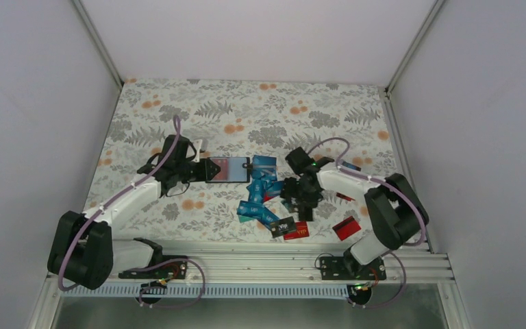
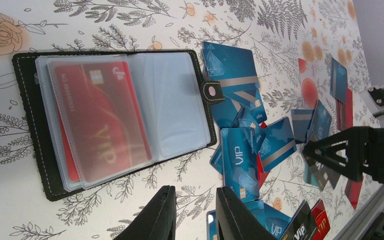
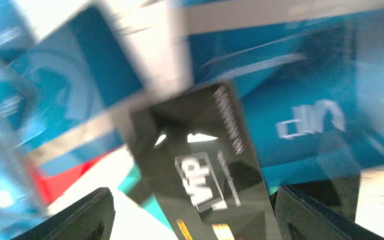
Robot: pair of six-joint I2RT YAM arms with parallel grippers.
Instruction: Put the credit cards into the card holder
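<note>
The card holder (image 2: pixel 115 115) lies open on the flowered cloth, with a red VIP card (image 2: pixel 100 120) inside one of its clear sleeves; in the top view the card holder (image 1: pixel 229 169) sits left of centre. My left gripper (image 2: pixel 197 215) hovers over its left end, its fingers a narrow gap apart with nothing between them. A heap of mostly blue credit cards (image 1: pixel 260 195) lies to the holder's right. My right gripper (image 3: pixel 195 215) is low over that heap, open wide, with a black VIP card (image 3: pixel 205 170) lying between its fingers. That view is blurred.
Loose red cards (image 1: pixel 346 226) and a black card (image 1: pixel 282 225) lie near the front rail (image 1: pixel 260 264). White walls enclose the cloth on three sides. The right arm (image 2: pixel 360 155) shows at the right edge of the left wrist view.
</note>
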